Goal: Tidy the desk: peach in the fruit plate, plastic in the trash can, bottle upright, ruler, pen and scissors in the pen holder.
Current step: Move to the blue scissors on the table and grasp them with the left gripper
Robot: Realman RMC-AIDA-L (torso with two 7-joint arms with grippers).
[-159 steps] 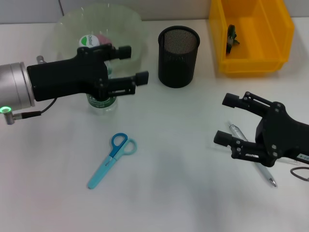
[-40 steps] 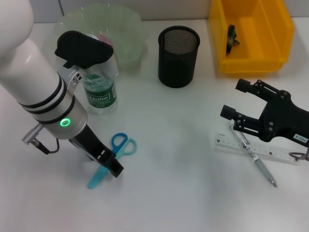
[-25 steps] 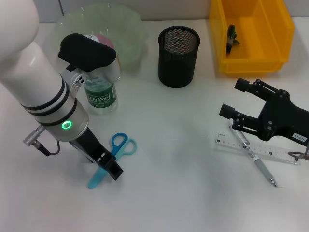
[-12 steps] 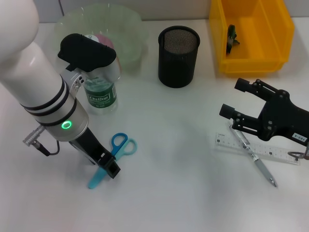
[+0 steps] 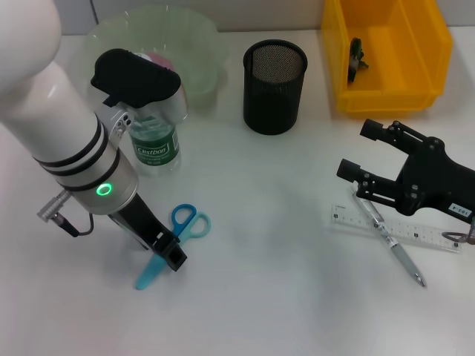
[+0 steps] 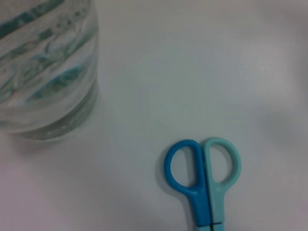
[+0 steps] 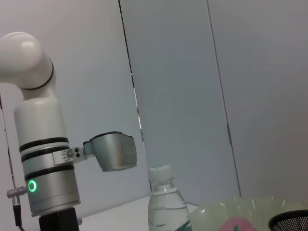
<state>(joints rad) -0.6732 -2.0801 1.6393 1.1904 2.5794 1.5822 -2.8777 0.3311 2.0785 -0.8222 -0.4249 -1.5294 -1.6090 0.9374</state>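
My left gripper (image 5: 169, 252) points straight down onto the blade end of the blue scissors (image 5: 185, 222), which lie flat; the left wrist view shows only the scissors' handles (image 6: 202, 173). The bottle (image 5: 154, 148) stands upright beside the green fruit plate (image 5: 200, 44), where the pink peach (image 5: 162, 56) lies. The black mesh pen holder (image 5: 274, 89) stands at the back centre. My right gripper (image 5: 359, 150) hovers open, well above the table near the ruler (image 5: 423, 233) and the pen (image 5: 397, 252) crossing it. A dark piece of plastic (image 5: 357, 55) lies in the yellow trash can (image 5: 386, 96).
The left arm's thick white body rises over the table's left side and hides part of the bottle and plate. In the right wrist view the bottle (image 7: 166, 202), the plate (image 7: 226, 211) and the pen holder's rim (image 7: 291, 222) show low against a grey wall.
Since the earliest frame my left arm has left the bottle and come down over the scissors, and my right gripper has shifted off the ruler. Over the last second hardly anything moves.
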